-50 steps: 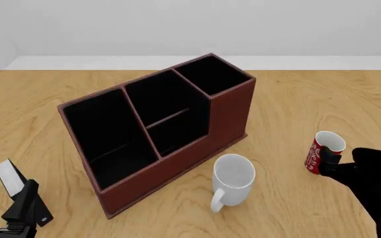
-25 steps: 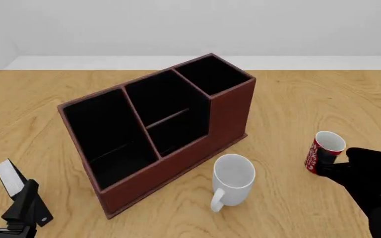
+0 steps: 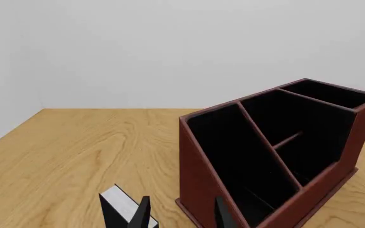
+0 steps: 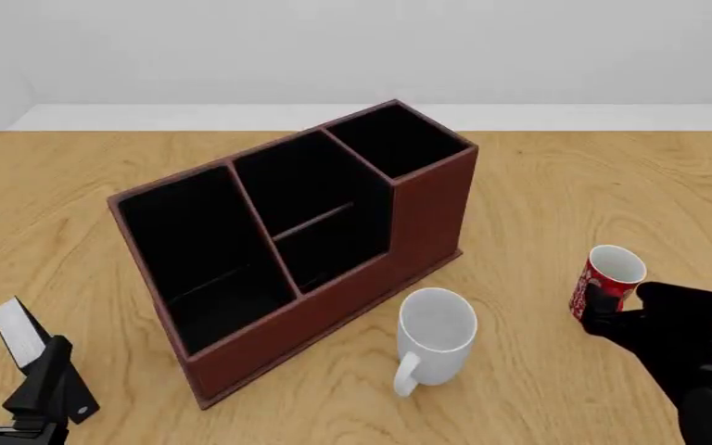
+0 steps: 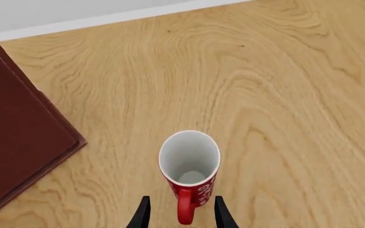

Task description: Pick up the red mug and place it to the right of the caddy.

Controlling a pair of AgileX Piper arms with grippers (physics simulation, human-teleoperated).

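Between right claw (image 5: 179, 213) fingers: red mug (image 5: 189, 174) handle, upright.

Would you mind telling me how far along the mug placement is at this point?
Done: the red mug stands upright on the table, already right of the caddy. In hand: the right hand has its fingers either side of the mug's handle; whether they grip it is unclear. Left: confirming release and retreat. The left hand sits idle, open.

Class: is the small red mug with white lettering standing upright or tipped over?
Upright: the small red mug with white lettering stands on the wooden table, its open white mouth facing up.
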